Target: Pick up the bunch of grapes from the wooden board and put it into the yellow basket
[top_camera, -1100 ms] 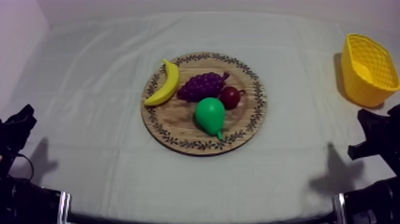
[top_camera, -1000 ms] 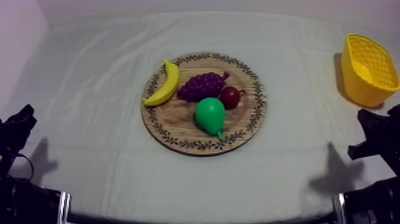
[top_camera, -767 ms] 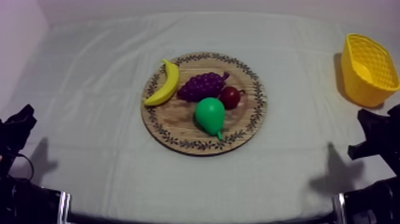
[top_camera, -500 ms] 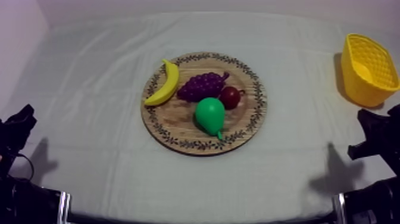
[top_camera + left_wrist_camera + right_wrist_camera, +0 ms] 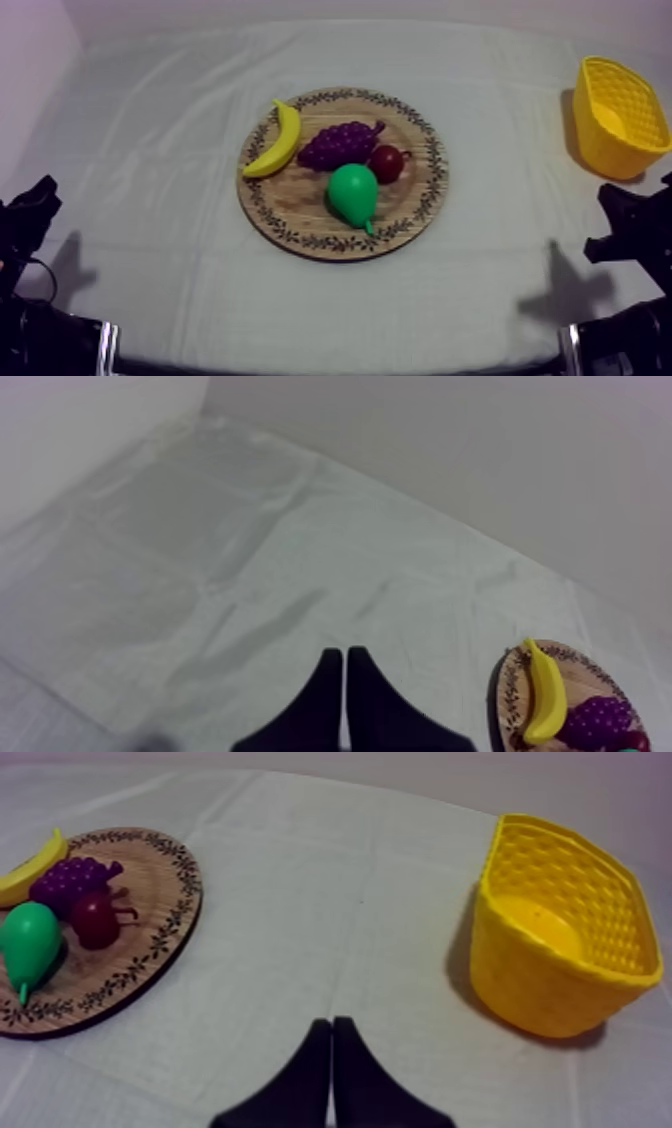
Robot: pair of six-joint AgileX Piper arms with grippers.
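The purple bunch of grapes (image 5: 340, 144) lies on the round wooden board (image 5: 300, 215) at the table's middle, between a banana (image 5: 277, 139) and a small red fruit (image 5: 387, 162). The grapes (image 5: 72, 880) and the board (image 5: 160, 927) also appear in the right wrist view, the grapes (image 5: 598, 722) again beside the banana (image 5: 543, 692) in the left wrist view. The yellow basket (image 5: 615, 116) stands empty at the far right, tilted (image 5: 560, 942). My left gripper (image 5: 343, 664) is shut on nothing over bare cloth. My right gripper (image 5: 331, 1027) is shut too, between board and basket.
A green pear (image 5: 354, 195) lies on the board's near side, close to the grapes and the small red fruit. Both arms are held above the table, the left arm (image 5: 25, 220) and the right arm (image 5: 630, 230). Wide cloth surrounds the board.
The right arm has shifted very slightly at the lower right edge. Nothing else has moved.
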